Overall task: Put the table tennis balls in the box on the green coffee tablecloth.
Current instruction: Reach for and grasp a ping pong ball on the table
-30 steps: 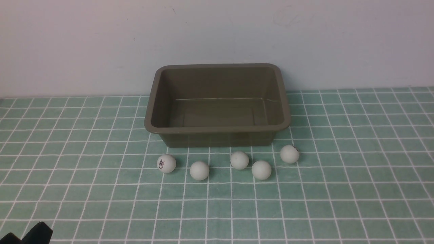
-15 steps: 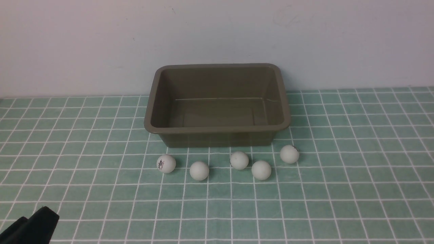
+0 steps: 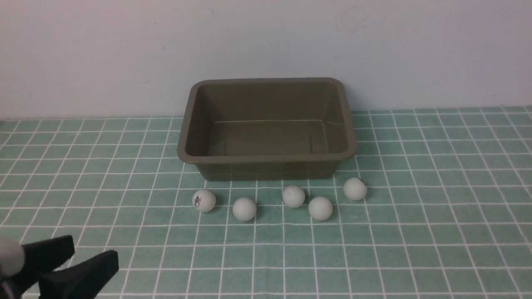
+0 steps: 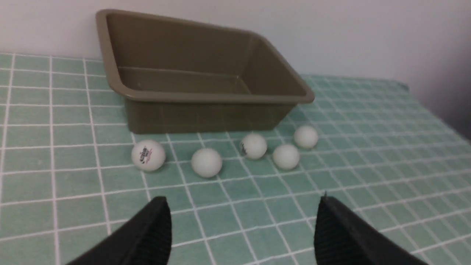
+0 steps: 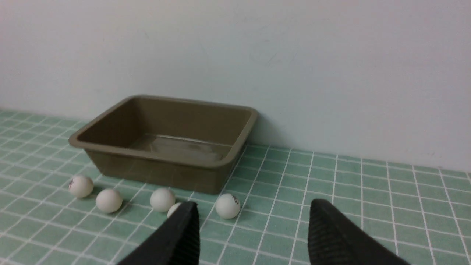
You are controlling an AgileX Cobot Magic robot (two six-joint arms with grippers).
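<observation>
Currently, we judge the step in hand to be the approach to the first pick: all five table tennis balls lie outside the olive-brown plastic box (image 3: pixel 266 159), on the green grid-patterned tablecloth (image 3: pixel 436 245). Our left gripper (image 4: pixel 241 221) is at the near left of the cloth, its jaws wide apart with nothing between them. Our right gripper (image 5: pixel 254 228) also has parted jaws and holds nothing; it is out of the front view, so we cannot fix its position over the cloth from there.

The next move calls for bringing the right gripper over the rightmost ball, centring the open jaws on it, lowering, then closing gently. A smooth sphere may roll if one finger touches first.

The balls are matte white and equal in size. The leftmost bears a dark printed mark, as does the rightmost ball (image 3: pixel 355 189). Between them sit the second ball (image 3: pixel 244 209), the middle ball (image 3: pixel 293 196) and the fourth ball (image 3: pixel 320 208), the last two near each other. The row is uneven, just in front of the box, which stands upright, open and empty.
</observation>
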